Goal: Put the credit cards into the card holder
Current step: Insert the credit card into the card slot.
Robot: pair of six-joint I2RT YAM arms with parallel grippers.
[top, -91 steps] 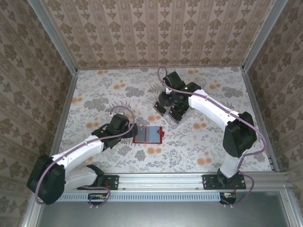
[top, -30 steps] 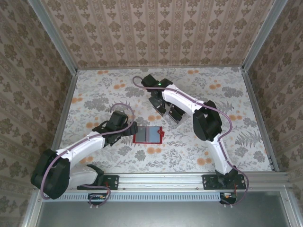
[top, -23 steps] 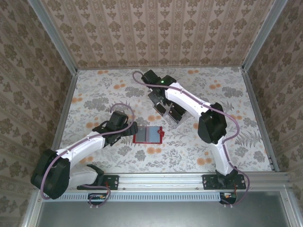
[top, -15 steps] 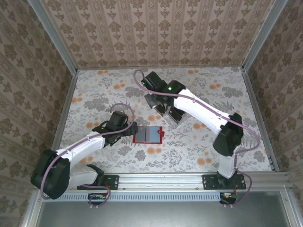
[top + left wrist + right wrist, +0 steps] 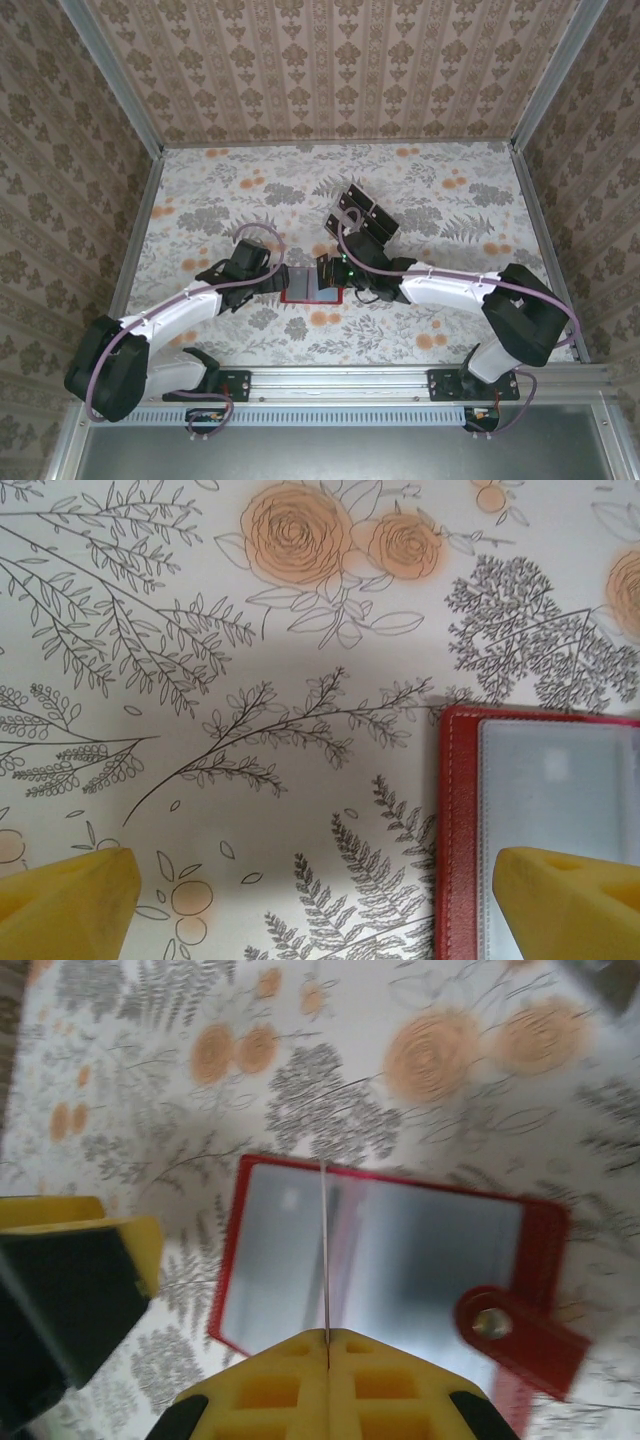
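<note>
One credit card (image 5: pixel 324 1250) pinched edge-on in right gripper (image 5: pixel 327 1345), over one open card holder (image 5: pixel 420 1250); left gripper (image 5: pixel 318 908) spread across its edge.

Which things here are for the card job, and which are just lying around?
For the job:
red card holder
black credit cards

Just there:
flowery table
patterned walls

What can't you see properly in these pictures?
- Credit card in the right gripper: the right wrist view shows it edge-on, a thin line, so its face is hidden.
- Card holder: the left wrist view's right edge cuts it off.
- Spare credit cards: top view, too small to count.
</note>
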